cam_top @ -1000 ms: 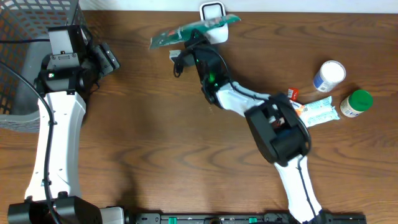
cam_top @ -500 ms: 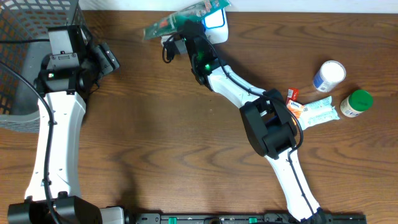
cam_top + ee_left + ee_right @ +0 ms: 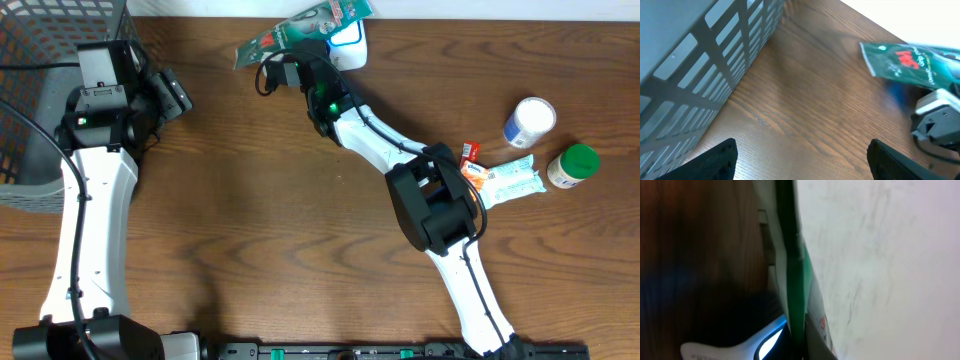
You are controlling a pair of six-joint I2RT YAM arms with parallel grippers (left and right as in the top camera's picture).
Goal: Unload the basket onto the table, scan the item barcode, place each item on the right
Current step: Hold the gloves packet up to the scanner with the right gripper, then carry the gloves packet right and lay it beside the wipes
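The right claw [image 3: 298, 52] is closed on a flat green packet [image 3: 262, 45] and holds it above the far edge of the counter [image 3: 250, 220]. The packet stands out from the claw on both sides. One end points toward the side of the left arm, and the other end lies over the white scanner [image 3: 350, 45], which stands just beside the claw. I cannot tell whether the packet touches the scanner. In the right wrist view the packet is seen from its edge, as a thin green band running straight out from the claw, and the blue lit window of the scanner is close beside it, at the near end.

The left claw [image 3: 172, 93] is well apart from the packet, with its fingers spread wide and nothing between them. The grey basket [image 3: 50, 40] is just beside this claw, on its outer side. From the left wrist the packet shows far ahead of the claw, with red print on the green.

Far behind the right claw, near its elbow, there are a white bottle [image 3: 528, 122], a jar with a green lid [image 3: 572, 165] and a pale wrapper [image 3: 510, 180].
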